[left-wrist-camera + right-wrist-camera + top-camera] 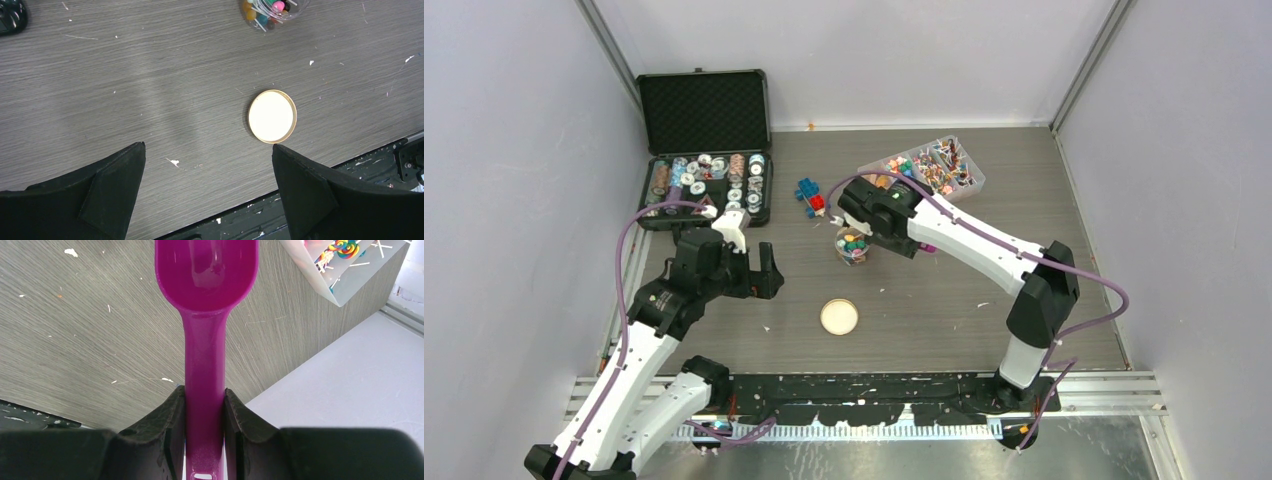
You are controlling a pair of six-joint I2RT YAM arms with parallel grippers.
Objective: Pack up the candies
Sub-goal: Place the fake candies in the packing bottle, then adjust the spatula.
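The candies lie in a clear tray at the back right, its corner also showing in the right wrist view. More candies fill a small clear jar at mid-table. My right gripper is shut on the handle of a magenta scoop, whose bowl is empty. From above, that gripper hovers just right of the jar, and the scoop is mostly hidden under it. My left gripper stands open over bare table, left of a round gold-rimmed lid.
An open black case with round metallic-rimmed spools sits at the back left. A blue-and-red toy brick figure lies behind the jar. The gold-rimmed lid rests near the table's front edge, with grey walls on three sides.
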